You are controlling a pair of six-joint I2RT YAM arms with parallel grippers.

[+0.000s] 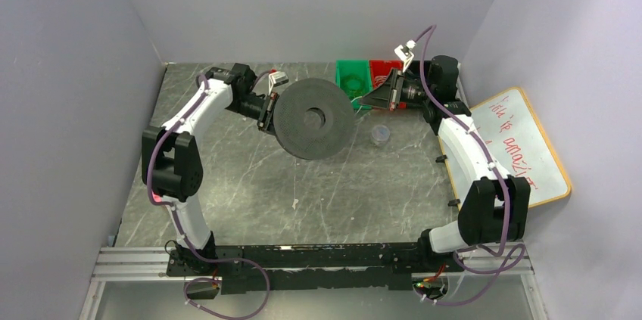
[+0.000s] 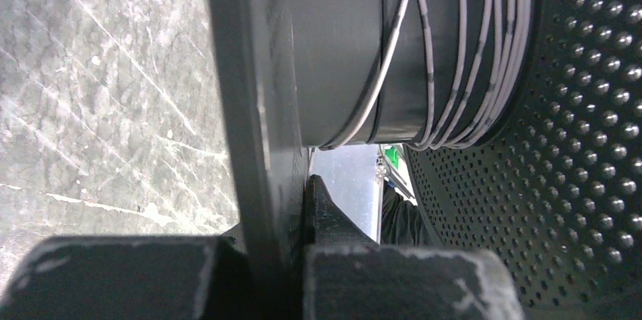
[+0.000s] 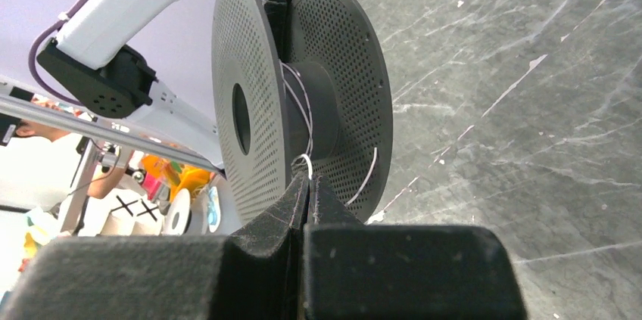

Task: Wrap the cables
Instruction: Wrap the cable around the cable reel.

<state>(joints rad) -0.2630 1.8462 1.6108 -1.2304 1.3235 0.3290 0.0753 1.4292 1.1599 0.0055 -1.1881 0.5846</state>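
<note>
A large black perforated spool [image 1: 313, 119] is being held above the grey marbled table [image 1: 250, 184] by the left gripper [image 1: 266, 113]. Its fingers [image 2: 401, 282] are being pressed narrow onto the edge of one flange. The thin whitish cable [image 2: 462, 48] is being carried in several turns around the spool's dark hub. A small loop of it is being pinched at the tips of the right gripper [image 3: 306, 180], whose fingers [image 3: 265, 244] are being pressed fully together just beside the spool's rim. A small clear jar [image 1: 381, 135] is being left on the table near the spool, in front of a red plastic bin [image 1: 348, 76].
</note>
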